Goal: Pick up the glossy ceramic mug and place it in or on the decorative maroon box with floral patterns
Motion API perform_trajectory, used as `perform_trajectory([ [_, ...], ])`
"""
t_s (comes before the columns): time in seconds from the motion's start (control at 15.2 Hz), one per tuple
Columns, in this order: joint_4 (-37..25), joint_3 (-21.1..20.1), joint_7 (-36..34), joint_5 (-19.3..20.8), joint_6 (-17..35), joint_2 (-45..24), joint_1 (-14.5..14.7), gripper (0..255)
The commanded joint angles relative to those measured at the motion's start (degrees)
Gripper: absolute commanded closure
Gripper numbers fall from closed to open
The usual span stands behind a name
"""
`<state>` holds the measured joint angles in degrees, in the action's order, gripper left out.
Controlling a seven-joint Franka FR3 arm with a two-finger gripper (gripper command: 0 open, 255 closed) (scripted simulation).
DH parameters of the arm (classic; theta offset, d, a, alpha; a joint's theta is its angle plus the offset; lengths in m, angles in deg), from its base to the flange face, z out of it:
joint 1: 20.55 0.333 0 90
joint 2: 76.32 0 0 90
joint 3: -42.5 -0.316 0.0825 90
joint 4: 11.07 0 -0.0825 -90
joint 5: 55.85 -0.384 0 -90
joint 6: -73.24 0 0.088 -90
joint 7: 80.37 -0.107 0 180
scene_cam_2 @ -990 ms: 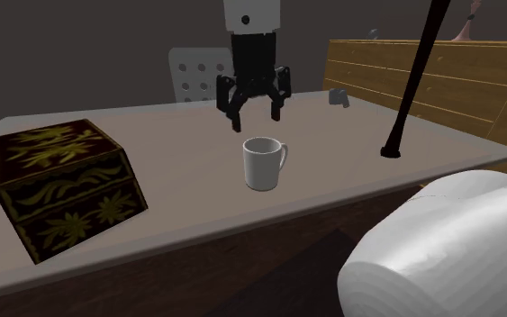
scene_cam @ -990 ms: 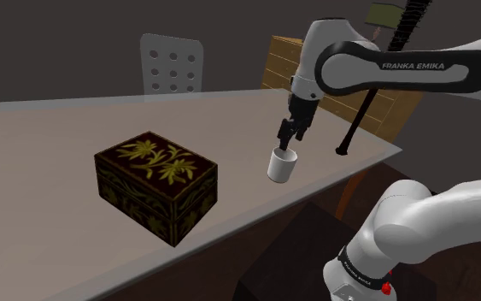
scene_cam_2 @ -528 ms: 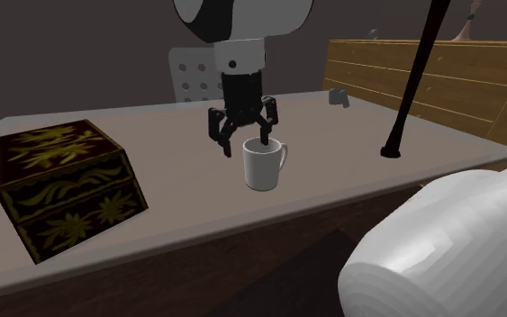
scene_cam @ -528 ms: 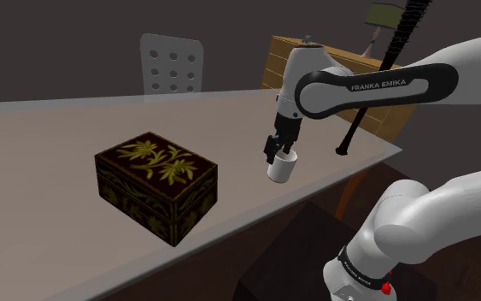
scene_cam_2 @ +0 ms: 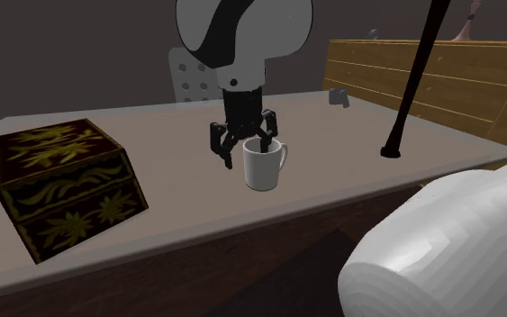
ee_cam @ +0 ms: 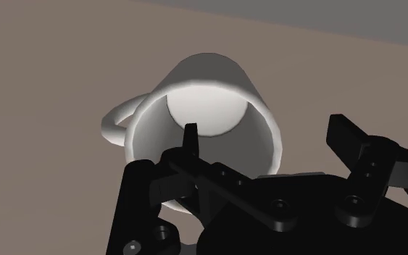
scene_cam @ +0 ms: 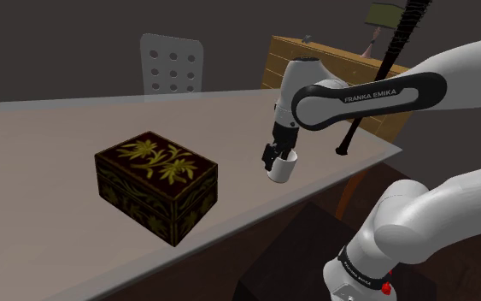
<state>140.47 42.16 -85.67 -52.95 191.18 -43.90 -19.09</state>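
Fingers (ee_cam: 190, 143) of the all-black gripper (scene_cam_2: 245, 152) stand apart, straddling one wall of the glossy white handled mug (scene_cam_2: 262, 169).

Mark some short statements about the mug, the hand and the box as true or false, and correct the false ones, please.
1. The white mug stands upright on the table. True.
2. The hand is shut on the mug's handle. False: its fingers stand apart, one inside the mug and one outside its wall.
3. The lid of the dark box with yellow flowers is closed. True.
4. The mug rests on top of the box. False: it stands on the table, apart from the box.
5. The mug is empty. True: the wrist view shows its bare bottom.
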Motion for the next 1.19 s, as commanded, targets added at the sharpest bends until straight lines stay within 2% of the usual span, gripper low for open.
perform_trajectory([
  [0.0, 0.1, 0.0, 0.0, 0.0, 0.0, 0.0, 0.0, 0],
  [0.2, 0.0, 0.0, 0.0, 0.0, 0.0, 0.0, 0.0, 0],
  [0.26, 0.0, 0.0, 0.0, 0.0, 0.0, 0.0, 0.0, 255],
  [0.86, 0.1, 0.0, 0.0, 0.0, 0.0, 0.0, 0.0, 255],
  [1.12, -2.3, 0.0, 0.1, -0.1, -3.5, 1.2, 0.0, 255],
])
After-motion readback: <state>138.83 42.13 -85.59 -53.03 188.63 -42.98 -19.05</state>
